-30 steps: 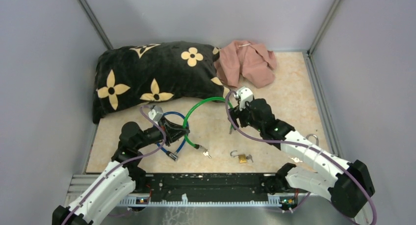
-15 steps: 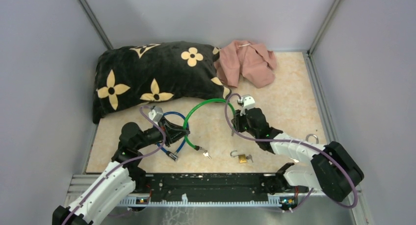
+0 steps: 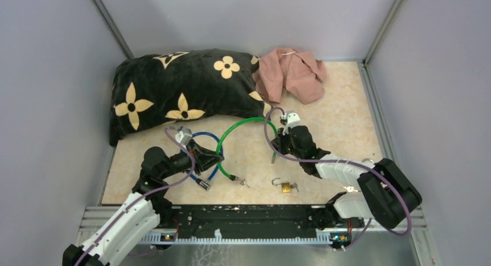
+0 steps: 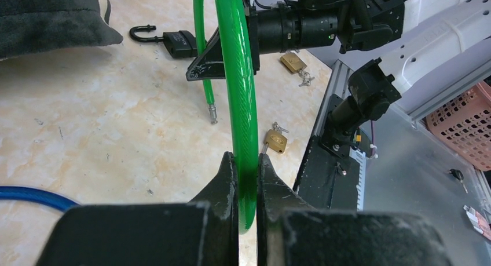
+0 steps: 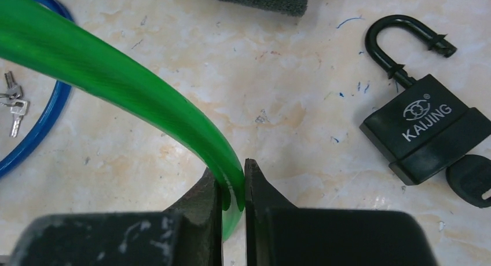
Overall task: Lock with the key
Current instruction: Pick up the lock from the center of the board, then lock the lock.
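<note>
Green plastic-coated cable lock (image 4: 237, 75) arches above the beige marbled tabletop (image 3: 341, 121), in front of the black flower-patterned pillow (image 3: 173, 86), and is held at two places. The left claw (image 4: 247, 161) is closed tight on one stretch of it. The right claw (image 5: 233, 173) is clamped on another. A black padlock marked KAIJING (image 5: 425, 135) lies flat near the right claw, shackle open, with a black-headed key at its base. A blue cable loop (image 5: 35, 133) lies on the tabletop by the left claw.

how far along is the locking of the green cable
Done: both the left fingers and right fingers are clamped on the green cable. In hand: it is held between them as an open arc. Left: its pin end hangs free, not locked, and the keys are untouched.
</note>
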{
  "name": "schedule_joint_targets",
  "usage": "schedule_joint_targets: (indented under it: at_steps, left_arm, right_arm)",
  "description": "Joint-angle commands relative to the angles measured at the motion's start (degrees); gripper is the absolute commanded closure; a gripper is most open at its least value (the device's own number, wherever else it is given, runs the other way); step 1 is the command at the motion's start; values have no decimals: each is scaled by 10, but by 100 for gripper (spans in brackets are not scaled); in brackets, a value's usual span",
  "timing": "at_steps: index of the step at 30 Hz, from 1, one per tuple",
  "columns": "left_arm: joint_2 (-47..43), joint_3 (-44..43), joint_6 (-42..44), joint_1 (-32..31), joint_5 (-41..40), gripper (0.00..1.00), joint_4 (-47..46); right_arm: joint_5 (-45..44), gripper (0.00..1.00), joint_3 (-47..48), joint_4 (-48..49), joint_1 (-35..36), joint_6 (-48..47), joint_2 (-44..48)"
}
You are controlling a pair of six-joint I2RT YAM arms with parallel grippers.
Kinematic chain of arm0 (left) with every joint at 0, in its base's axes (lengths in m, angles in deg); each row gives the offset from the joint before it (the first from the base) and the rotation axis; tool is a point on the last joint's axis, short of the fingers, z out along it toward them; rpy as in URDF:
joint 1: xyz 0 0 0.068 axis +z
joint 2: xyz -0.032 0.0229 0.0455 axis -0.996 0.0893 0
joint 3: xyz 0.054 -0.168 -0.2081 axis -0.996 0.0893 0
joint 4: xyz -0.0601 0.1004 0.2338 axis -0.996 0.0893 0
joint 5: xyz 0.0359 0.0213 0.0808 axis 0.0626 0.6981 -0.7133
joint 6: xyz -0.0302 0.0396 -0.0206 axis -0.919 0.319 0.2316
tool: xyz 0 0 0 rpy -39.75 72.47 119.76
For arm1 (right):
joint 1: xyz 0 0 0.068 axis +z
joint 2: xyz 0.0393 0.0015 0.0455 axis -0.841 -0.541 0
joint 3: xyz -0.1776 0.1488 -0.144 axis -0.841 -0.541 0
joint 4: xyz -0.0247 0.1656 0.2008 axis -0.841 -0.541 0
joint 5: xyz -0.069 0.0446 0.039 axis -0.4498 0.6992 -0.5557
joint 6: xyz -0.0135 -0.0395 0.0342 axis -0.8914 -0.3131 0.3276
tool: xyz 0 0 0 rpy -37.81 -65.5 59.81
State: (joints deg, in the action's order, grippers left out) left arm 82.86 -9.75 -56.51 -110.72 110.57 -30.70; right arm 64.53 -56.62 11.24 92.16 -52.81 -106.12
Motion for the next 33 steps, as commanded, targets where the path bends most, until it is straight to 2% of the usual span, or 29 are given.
schedule_joint_targets:
  at_steps: [1,5,8,11,15,18,21,26,30,33]
  left_arm:
    - [-18,-10,-1,3,-4,100,-21]
    - [-42,5,2,3,-32,100,0]
    - [-52,11,13,3,-88,100,11]
    - [-56,0,44,3,-147,94,34]
    - [-69,3,54,3,-170,91,4]
    - [-84,3,83,5,-215,91,-23]
    - [-103,6,133,10,-237,84,-28]
    - [-129,3,138,10,-304,81,-7]
    - [-132,-16,134,10,-275,73,27]
    - [-132,-15,137,10,-276,70,26]
  right_arm:
    - [5,100,36,10,-4,11,15]
    - [20,100,127,-90,-4,-3,85]
    - [36,100,207,-146,5,0,141]
    - [25,100,276,-176,30,4,164]
    - [-13,100,375,-205,114,-28,140]
    - [-46,100,433,-214,162,-50,120]
    - [-28,100,473,-214,167,-46,110]
    - [-16,100,536,-234,167,-63,86]
    - [-9,100,569,-238,168,-72,70]
    - [4,100,591,-238,167,-68,60]
